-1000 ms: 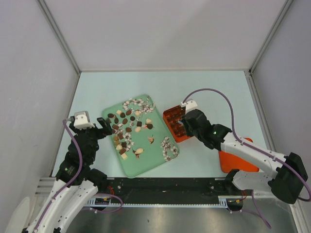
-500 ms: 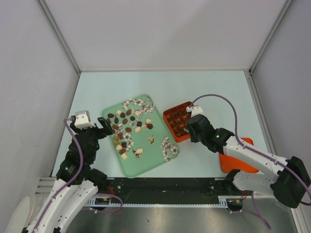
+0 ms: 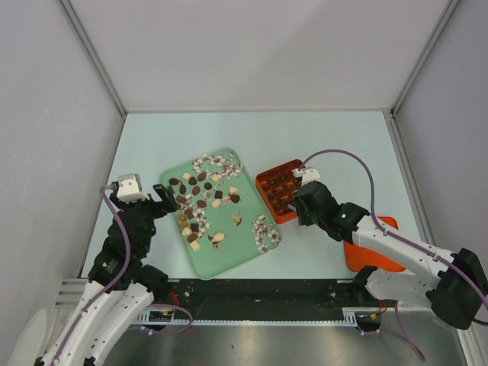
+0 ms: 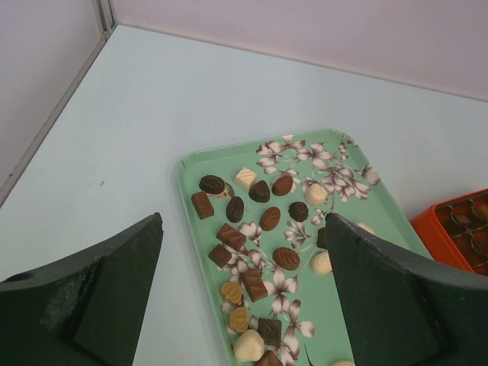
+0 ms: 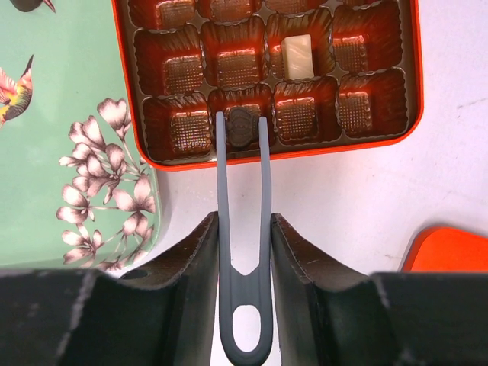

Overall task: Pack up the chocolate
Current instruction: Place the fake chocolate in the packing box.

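pale blue table (image 3: 343, 145), white walls (image 3: 267, 46); left gripper (image 4: 244, 229) spread, right gripper (image 5: 242, 221) pinching tweezers (image 5: 244, 297)

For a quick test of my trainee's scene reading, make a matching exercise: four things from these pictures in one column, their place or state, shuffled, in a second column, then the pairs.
1. cream chocolate
2. dark chocolate
3. grey tweezers
4. left gripper

A. open, at the green tray
B. between the tweezers' tips, in an orange box cell
C. in a box cell, away from the tweezers
D. clamped between the right gripper fingers

Pairs: 1-C, 2-B, 3-D, 4-A
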Tool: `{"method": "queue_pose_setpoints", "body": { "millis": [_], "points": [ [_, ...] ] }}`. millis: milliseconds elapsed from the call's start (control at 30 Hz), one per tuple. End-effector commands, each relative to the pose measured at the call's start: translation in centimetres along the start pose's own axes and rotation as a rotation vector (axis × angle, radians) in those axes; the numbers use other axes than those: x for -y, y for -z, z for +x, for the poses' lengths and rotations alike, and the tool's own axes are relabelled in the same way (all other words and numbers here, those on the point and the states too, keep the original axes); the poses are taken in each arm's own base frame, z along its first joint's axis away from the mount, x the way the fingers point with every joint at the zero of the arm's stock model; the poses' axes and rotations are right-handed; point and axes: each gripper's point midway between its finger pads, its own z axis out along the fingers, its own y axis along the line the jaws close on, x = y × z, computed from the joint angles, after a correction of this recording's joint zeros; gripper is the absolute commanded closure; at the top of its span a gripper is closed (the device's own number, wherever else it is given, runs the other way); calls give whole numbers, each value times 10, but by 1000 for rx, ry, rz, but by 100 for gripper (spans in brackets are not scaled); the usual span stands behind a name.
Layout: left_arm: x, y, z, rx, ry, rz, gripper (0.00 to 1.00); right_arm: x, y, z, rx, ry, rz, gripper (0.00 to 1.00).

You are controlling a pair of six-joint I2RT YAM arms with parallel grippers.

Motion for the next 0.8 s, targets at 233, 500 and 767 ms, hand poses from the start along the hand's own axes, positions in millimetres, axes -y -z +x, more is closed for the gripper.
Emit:
{"method": "queue_pose_setpoints", "body": {
  "millis": [233, 500, 767],
  "points": [
    [-1, -1, -3, 9, -16, 0, 8, 0, 7, -13, 53, -23, -9, 61],
    [0, -1, -2, 8, -15, 1, 8, -10, 15, -27, 112, -25, -68, 68],
    [0, -1, -3, 8, -17, 1, 8, -29, 24, -46, 175, 43, -115, 74]
  ]
}}
